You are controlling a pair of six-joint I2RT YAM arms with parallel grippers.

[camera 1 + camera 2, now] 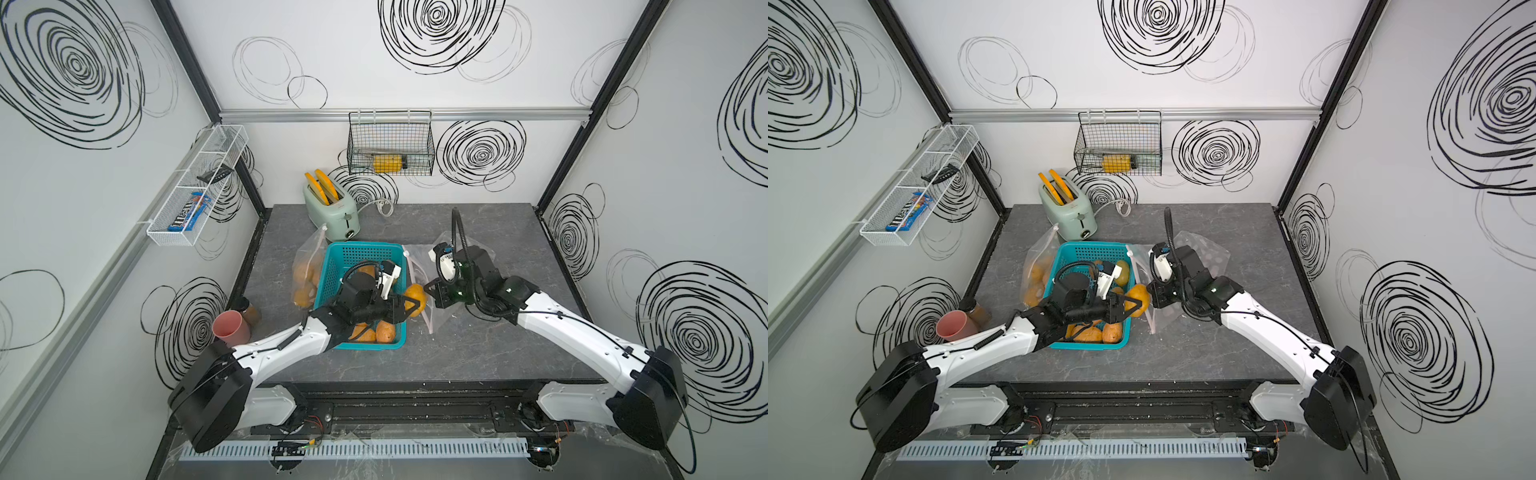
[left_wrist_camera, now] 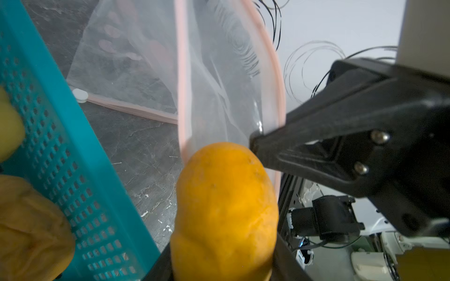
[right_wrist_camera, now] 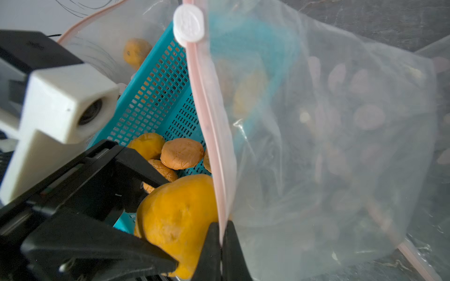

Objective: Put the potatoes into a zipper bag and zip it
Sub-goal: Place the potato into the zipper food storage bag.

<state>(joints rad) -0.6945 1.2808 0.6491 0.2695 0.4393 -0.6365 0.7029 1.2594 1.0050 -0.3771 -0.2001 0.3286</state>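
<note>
Smooth orange potato (image 2: pixel 226 209) clamped in left gripper (image 1: pixel 411 306), at mouth of clear, crinkled bag (image 3: pixel 328 146), just beside perforated teal basket (image 1: pixel 332 266). Bag's pink rim pinched between closed fingers of right gripper (image 3: pixel 221 233); white slider (image 3: pixel 188 23) at rim's end. More potatoes (image 1: pixel 380 333) in basket, partly hidden by left arm. Second bag (image 1: pixel 305 270) beyond basket, near toaster (image 1: pixel 332 210), contents blurred.
</note>
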